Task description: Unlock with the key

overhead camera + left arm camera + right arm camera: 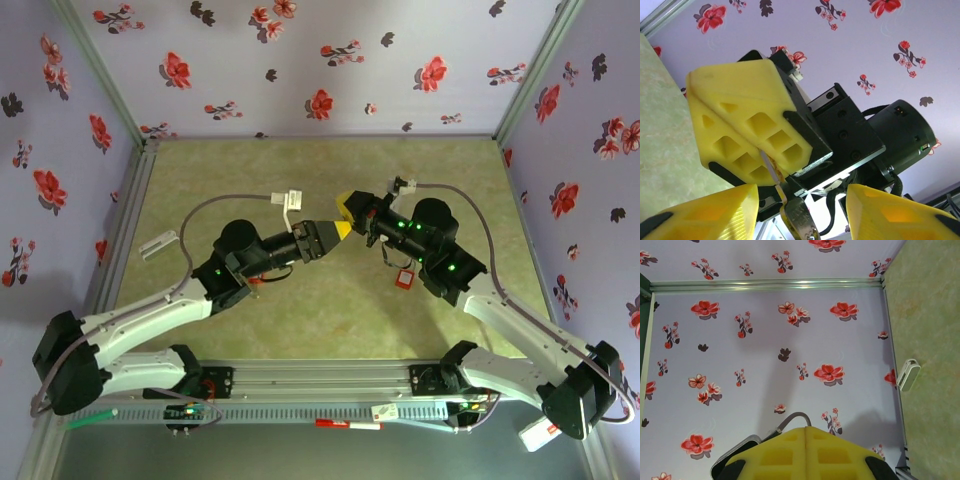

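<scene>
In the left wrist view my right gripper [715, 120] is shut, its yellow fingers [747, 107] pressed together, and a thin strip sticks out of their seam. It runs down to a small flat metal piece, apparently the key [800, 217]. That piece hangs between the yellow fingertips [715, 210] of my left gripper [802, 200], which is open and not touching it. From above, left gripper [338, 231] and right gripper [347, 205] meet tip to tip over mid-table. A red padlock [405, 278] sits below the right arm. The right gripper [806, 432] shows a closed seam.
A small white block [158, 243] lies by the left wall, also seen from the right wrist [908, 374]. A white tag [290, 200] sits on the grey cable behind the left gripper. Flowered walls [320, 70] close in the green mat [320, 320] on three sides.
</scene>
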You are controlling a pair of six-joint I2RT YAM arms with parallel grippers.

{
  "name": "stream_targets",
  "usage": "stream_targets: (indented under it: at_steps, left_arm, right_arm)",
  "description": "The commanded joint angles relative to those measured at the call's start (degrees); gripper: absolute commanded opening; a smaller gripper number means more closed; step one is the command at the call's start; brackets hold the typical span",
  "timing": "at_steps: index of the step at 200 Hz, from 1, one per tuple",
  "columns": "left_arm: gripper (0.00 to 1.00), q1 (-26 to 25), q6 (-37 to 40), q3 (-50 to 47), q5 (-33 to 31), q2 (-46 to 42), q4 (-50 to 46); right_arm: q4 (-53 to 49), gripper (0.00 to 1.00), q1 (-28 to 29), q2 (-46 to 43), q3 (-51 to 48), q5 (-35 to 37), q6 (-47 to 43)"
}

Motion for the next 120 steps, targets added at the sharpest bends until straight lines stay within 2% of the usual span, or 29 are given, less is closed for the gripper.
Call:
stream_targets:
  at_steps: [1,21,42,100,120]
  left_arm:
    - [0.44,0.4,-0.8,2.1,2.1,0.6,0.3]
    - [0.4,0.6,-0.6,2.3,2.1,0.6,-0.4]
    - [0.32,0.9,-0.5,2.8,2.2,0.5,-1.3]
    - [0.0,1.5,-1.0,3.3,3.3,0.7,-4.0]
    - [0.0,1.9,-1.1,3.3,3.4,0.5,-5.3]
  right_arm:
    - [0.8,0.0,0.4,-0.3,0.6,0.0,-1.7]
    - [0.6,0.0,0.4,-0.5,0.5,0.0,-1.8]
    - [0.4,0.0,0.4,-0.7,0.4,0.2,-1.8]
    - [-0.7,0.0,0.4,-1.2,0.2,0.4,-2.6]
    - [-1.1,0.0,0.4,-1.2,0.2,0.4,-3.0]
